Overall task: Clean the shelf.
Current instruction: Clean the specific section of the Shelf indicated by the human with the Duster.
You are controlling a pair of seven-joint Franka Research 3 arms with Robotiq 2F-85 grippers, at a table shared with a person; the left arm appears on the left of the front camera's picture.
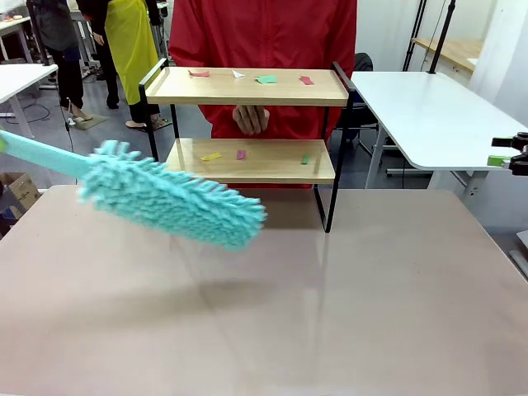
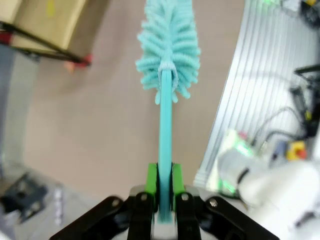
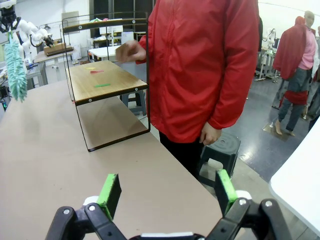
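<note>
Two-tier light wooden shelf in a thin black metal frame [image 1: 247,87] stands at the far middle of the beige table [image 1: 396,313], with a person in a red jacket [image 1: 264,33] just behind it. Small coloured paper scraps [image 1: 266,79] lie on both boards, so cleaning looks not yet begun. Left gripper [image 2: 164,176] is clamped tight on the handle of a fluffy teal microfibre duster [image 1: 173,202]. The duster head is in the air, near-left of the shelf and not touching it. Right gripper [image 3: 167,192] is spread wide and empty, off right. All the sweeping is left to do.

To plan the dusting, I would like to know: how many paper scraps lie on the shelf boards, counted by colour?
Red or pink scraps: 3
Green scraps: 2
White scrap: 1
Yellow scrap: 1
Total on the shelf: 7
</note>
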